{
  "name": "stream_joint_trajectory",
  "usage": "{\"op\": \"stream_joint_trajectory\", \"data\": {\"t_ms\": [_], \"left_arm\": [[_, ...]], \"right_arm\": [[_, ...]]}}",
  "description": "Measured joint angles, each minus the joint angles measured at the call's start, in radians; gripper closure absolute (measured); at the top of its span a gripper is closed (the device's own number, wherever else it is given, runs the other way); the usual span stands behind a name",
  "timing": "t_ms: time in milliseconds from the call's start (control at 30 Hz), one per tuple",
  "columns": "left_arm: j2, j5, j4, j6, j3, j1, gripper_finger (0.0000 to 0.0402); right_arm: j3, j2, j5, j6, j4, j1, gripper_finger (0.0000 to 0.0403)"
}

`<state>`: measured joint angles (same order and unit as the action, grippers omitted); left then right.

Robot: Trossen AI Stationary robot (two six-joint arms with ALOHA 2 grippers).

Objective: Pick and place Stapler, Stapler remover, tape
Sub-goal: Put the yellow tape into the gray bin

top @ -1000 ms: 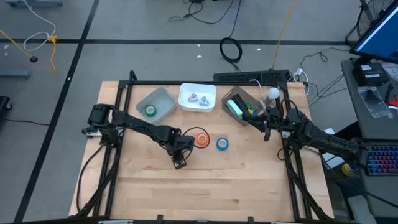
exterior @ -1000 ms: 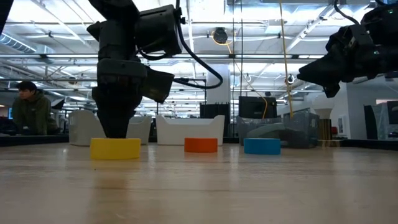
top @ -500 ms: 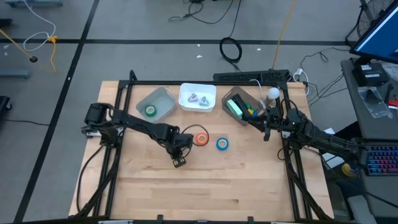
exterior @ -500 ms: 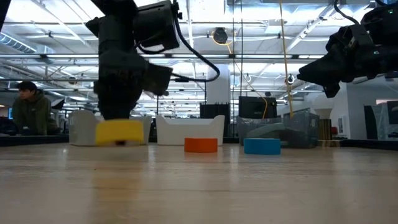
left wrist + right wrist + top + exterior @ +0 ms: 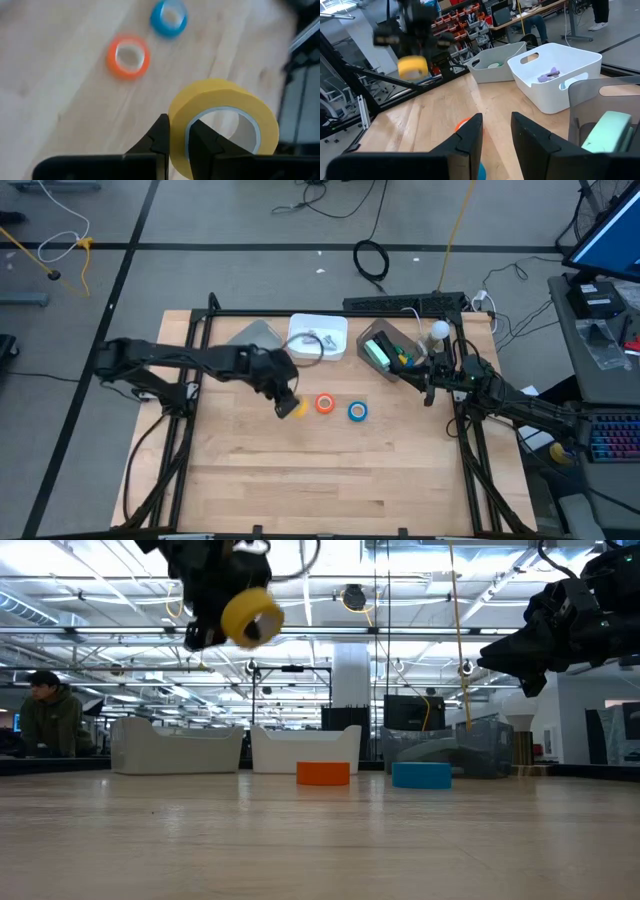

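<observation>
Yellow tape roll (image 5: 251, 617) aloft (left gripper (image 5: 215, 610))

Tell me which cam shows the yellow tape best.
Left wrist view: the yellow tape sits large at lower right, the left hand pinching its wall, one finger inside the ring and one outside. Low view shows it lifted high, partly edge-on. Right wrist view has it far off. High view shows only a sliver under the arm.

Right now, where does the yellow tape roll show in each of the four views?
High: yellow tape roll in the left hand, beside the orange roll.
Low: upper left, airborne.
Left wrist: foreground, clamped.
Right wrist: upper left.
Shared landmark: orange roll.
</observation>
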<state>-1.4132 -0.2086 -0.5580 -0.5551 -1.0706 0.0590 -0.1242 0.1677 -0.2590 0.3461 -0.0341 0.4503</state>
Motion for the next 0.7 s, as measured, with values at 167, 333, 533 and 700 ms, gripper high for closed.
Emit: {"op": "stream_joint_trajectory", "data": {"t_ms": [167,333,533,700], "left_arm": [[0.1,0.057,0.086,-0.001,0.0,0.052,0.0365],[0.167,0.205,0.131,-0.008,0.0,0.086,0.0365],[0.216,0.421,0.107,-0.003,-0.001,0.13,0.0365],[0.217,0.527,0.026,0.047,-0.001,0.186,0.0365]], "right_arm": [[0.0,0.0,0.0,0.001,0.0,0.0,0.0307],[0.0,0.0,0.0,0.001,0.0,0.0,0.0309],[0.0,0.0,0.0,0.001,0.0,0.0,0.0307],[0.0,0.0,0.0,0.001,0.0,0.0,0.0309]]}}
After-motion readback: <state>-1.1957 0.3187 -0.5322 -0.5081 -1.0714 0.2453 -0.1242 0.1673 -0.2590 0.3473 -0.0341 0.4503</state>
